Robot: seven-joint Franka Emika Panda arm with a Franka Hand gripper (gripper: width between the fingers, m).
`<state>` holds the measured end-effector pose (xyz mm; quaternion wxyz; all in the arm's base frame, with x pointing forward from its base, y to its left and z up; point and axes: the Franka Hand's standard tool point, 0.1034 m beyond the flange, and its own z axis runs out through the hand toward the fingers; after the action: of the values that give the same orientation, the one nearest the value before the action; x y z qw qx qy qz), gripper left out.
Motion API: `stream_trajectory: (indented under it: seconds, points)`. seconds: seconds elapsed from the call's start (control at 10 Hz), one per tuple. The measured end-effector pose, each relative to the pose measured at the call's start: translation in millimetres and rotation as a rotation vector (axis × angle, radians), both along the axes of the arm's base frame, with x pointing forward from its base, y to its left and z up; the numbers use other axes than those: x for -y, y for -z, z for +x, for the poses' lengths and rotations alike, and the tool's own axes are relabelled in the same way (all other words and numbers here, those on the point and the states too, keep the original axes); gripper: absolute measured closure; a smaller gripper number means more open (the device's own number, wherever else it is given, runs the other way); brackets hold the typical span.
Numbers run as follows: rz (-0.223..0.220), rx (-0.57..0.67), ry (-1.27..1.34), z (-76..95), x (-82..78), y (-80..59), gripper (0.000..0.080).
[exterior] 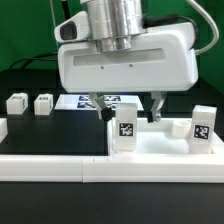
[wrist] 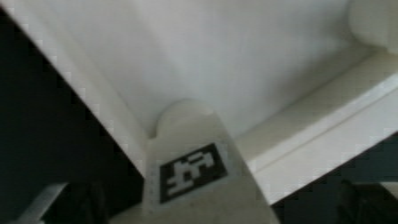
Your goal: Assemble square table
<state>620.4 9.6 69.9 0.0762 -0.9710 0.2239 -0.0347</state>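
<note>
The white square tabletop (exterior: 160, 146) lies at the exterior view's right, behind the front rail. A white tagged leg (exterior: 126, 128) stands upright at its left corner and another leg (exterior: 201, 127) at its right. My gripper (exterior: 130, 112) hangs over the left leg, open, with its fingers (exterior: 157, 108) well apart on either side of it. In the wrist view that leg (wrist: 192, 170) fills the middle, with the tabletop's rim (wrist: 311, 105) behind it. The gripper (wrist: 205, 212) shows only as dark fingertips (wrist: 45, 205) at the edges, clear of the leg.
Two loose white legs (exterior: 16, 103) (exterior: 43, 102) sit on the black table at the exterior view's left. The marker board (exterior: 92, 100) lies behind the gripper. The long white border rail (exterior: 60, 166) runs along the front. A small white cylinder (exterior: 178, 127) sits on the tabletop.
</note>
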Motion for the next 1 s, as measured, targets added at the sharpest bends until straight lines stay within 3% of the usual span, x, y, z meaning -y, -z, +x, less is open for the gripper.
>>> stream_trajectory:
  seconds: [0.2,0.3,0.4,0.5,0.6,0.9,1.0]
  points:
    - [-0.012,0.017,-0.070,0.5,-0.4,4.5,0.0150]
    - [-0.013,0.016,-0.069,0.3,-0.4,4.8,0.0274]
    - [-0.007,0.012,-0.036,0.3,-0.8,4.9,0.0274]
    - [0.004,0.000,0.058,0.2,-1.3,5.0,0.0455]
    - [0.002,-0.011,0.105,-2.1,4.4,6.9,0.0510]
    - [0.031,-0.043,0.355,-1.7,4.4,6.9,0.0510]
    - [0.062,-0.060,0.511,-0.4,8.2,5.8,0.0510]
